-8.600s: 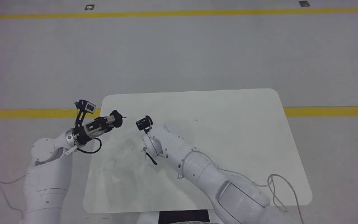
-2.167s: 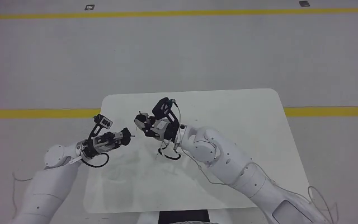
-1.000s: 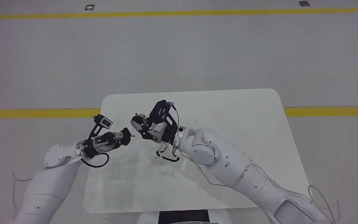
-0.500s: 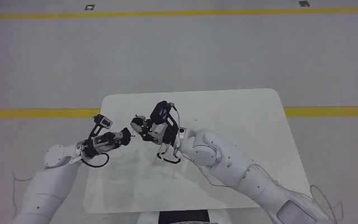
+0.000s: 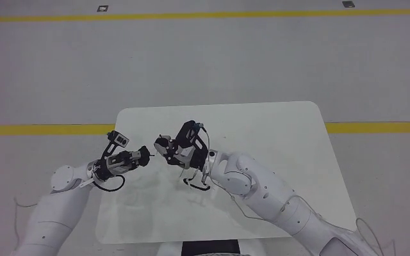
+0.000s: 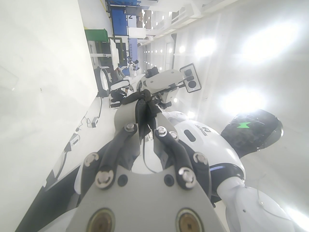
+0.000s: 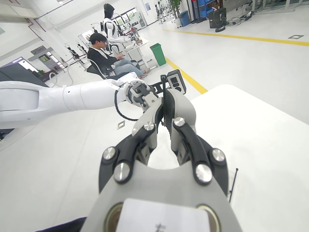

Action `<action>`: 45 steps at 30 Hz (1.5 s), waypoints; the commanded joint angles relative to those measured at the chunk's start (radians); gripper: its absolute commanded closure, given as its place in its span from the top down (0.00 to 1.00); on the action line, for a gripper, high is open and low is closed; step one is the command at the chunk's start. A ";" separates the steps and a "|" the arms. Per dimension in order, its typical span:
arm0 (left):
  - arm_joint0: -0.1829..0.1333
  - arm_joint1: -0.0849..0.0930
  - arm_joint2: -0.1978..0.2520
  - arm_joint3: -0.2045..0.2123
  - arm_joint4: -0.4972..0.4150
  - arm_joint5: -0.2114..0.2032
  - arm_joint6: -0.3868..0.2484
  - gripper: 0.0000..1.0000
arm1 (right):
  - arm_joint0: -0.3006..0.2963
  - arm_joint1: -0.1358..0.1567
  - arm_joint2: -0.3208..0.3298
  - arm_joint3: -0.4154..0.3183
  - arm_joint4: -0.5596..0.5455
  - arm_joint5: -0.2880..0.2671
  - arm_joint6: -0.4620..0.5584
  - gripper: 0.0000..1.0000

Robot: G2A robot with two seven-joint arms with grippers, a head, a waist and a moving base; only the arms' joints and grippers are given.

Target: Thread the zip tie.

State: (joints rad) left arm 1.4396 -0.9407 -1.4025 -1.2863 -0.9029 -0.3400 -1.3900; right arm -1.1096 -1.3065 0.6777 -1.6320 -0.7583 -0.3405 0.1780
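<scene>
Over the left side of the white rounded table the two arms meet almost tip to tip. The right gripper has its fingers pressed together on the thin black plastic zip tie, which stands upright between the pads with its small square head poking out just above them. The left gripper sits just beside that head, its fingers closed tight too, pinching what looks to me like a separate strap. A thin black line runs back from between them. From where I stand I can't tell whether the tail has entered the slot in the head.

What worries me is the alignment. The slot is tiny and the tail looks floppy, so a slight tilt of either wrist would likely send the tip past the head or buckle it against the side. Pushing on then could bend the strap, drag it through the pads, or twist the head in the right grip. Another black zip tie lies flat on the table, well apart from the work
</scene>
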 commanded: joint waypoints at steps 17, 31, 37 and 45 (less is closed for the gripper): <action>0.000 0.000 0.000 0.000 0.000 0.000 0.000 0.00 | 0.017 -0.010 -0.032 0.031 -0.010 0.000 -0.045 0.00; 0.000 0.000 0.000 0.000 0.000 0.000 0.000 0.00 | 0.021 -0.010 -0.043 0.040 -0.013 0.000 -0.054 0.00; 0.000 0.000 0.000 0.000 0.000 0.000 0.000 0.00 | 0.020 -0.009 -0.044 0.043 -0.014 0.000 -0.054 0.00; 0.000 0.000 0.000 0.000 0.000 0.000 0.000 0.00 | 0.021 -0.008 -0.043 0.040 -0.018 0.000 -0.076 0.00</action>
State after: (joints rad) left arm 1.4396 -0.9407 -1.4025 -1.2863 -0.9029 -0.3400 -1.3900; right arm -1.0887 -1.3155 0.6337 -1.5905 -0.7739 -0.3400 0.1061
